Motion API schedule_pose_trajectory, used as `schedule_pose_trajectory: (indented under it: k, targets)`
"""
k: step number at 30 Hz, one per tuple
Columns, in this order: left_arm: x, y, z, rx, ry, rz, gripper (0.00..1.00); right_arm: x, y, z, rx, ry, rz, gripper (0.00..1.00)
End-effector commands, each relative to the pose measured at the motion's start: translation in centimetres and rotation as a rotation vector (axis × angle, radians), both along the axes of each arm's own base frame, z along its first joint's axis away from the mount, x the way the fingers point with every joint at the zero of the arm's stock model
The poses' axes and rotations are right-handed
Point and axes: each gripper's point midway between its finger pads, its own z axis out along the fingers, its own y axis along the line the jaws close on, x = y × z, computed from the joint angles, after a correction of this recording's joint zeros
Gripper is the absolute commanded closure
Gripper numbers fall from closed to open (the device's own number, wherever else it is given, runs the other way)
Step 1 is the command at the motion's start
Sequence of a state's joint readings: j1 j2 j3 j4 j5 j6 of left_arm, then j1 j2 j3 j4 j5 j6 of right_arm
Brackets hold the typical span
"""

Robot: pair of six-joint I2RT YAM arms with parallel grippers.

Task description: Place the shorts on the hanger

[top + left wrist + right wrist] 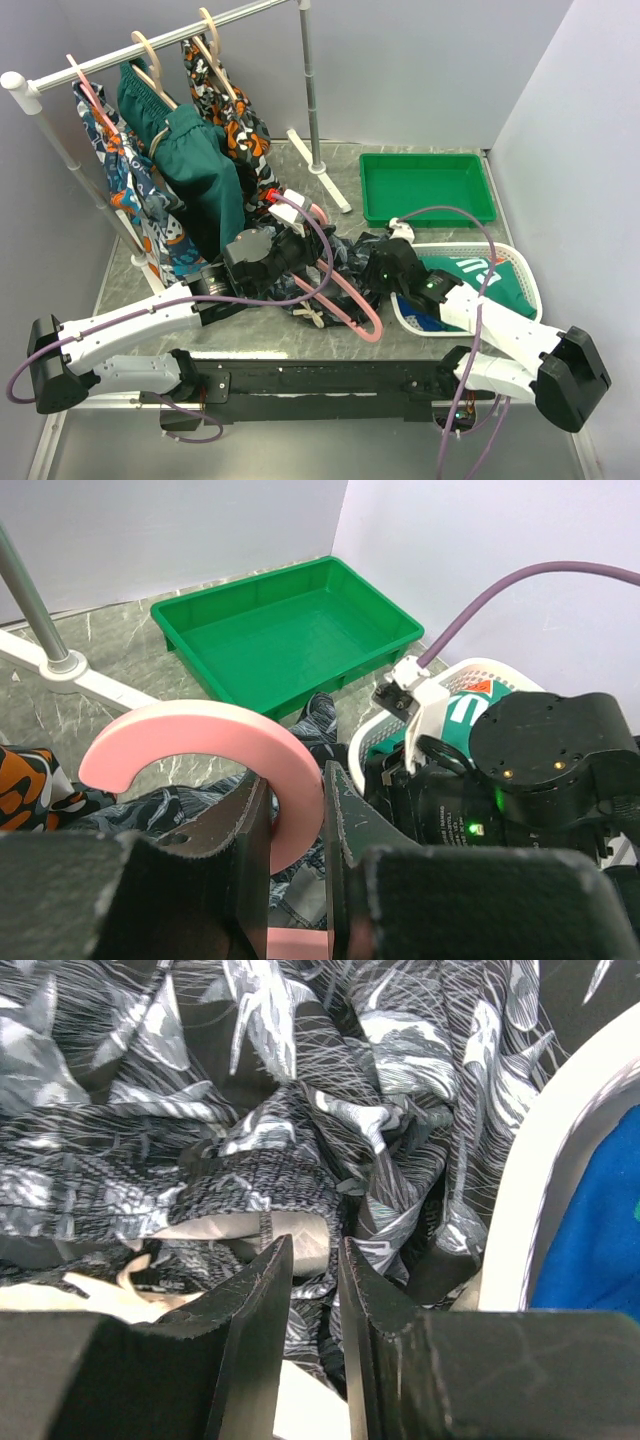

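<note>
Top view: left tool point(283, 238) at frame centre, clamped on the hanger point(355, 308), which lies slanted over the shorts point(348, 250) heaped on the desk point(250, 335). Right tool point(382, 262) is down on the shorts, just right of centre.
Left wrist: 2 fingers shut on the hanger neck, hook curling to upper left.
Right wrist: fingers nearly together with a slim gap, tips at a shorts fold. Cannot tell if fabric is pinched.
</note>
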State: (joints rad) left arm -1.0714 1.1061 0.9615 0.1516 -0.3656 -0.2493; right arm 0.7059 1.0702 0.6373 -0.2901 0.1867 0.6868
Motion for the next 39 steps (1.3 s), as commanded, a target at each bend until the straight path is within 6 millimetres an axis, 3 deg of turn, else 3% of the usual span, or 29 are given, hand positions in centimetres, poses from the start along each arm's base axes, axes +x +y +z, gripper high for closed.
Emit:
schedule_pose_trajectory:
  k: [1, 8, 13, 17, 19, 30, 39]
  targets:
    - [0.0, 0.1, 3.2, -0.074, -0.047, 0.005, 0.99, 0.8, 0.4, -0.3, 0.005, -0.017, -0.002, 0.68]
    - [0.1, 0.1, 3.2, -0.07, -0.05, 0.008, 0.99, 1.6, 1.2, -1.3, -0.014, 0.011, 0.007, 0.69]
    - [0.3, 0.5, 3.6, -0.079, -0.06, 0.032, 0.99, 1.0, 1.2, -2.4, -0.006, 0.034, 0.01, 0.72]
    - [0.9, 0.9, 3.9, -0.1, -0.07, 0.075, 0.99, -0.2, 0.3, -2.6, 0.011, 0.038, -0.006, 0.91]
    - [1.5, 1.4, 3.9, -0.113, -0.068, 0.122, 0.99, -0.8, -0.1, -1.4, 0.05, 0.018, -0.018, 1.0]
    - [4.1, 2.8, 4.4, -0.185, -0.082, 0.307, 0.99, -3.4, -1.7, 4.6, 0.173, -0.075, -0.024, 1.0]
    - [5.2, 3.4, 4.2, -0.22, -0.092, 0.389, 0.99, -4.9, -3.4, 7.2, 0.191, -0.094, -0.051, 1.0]
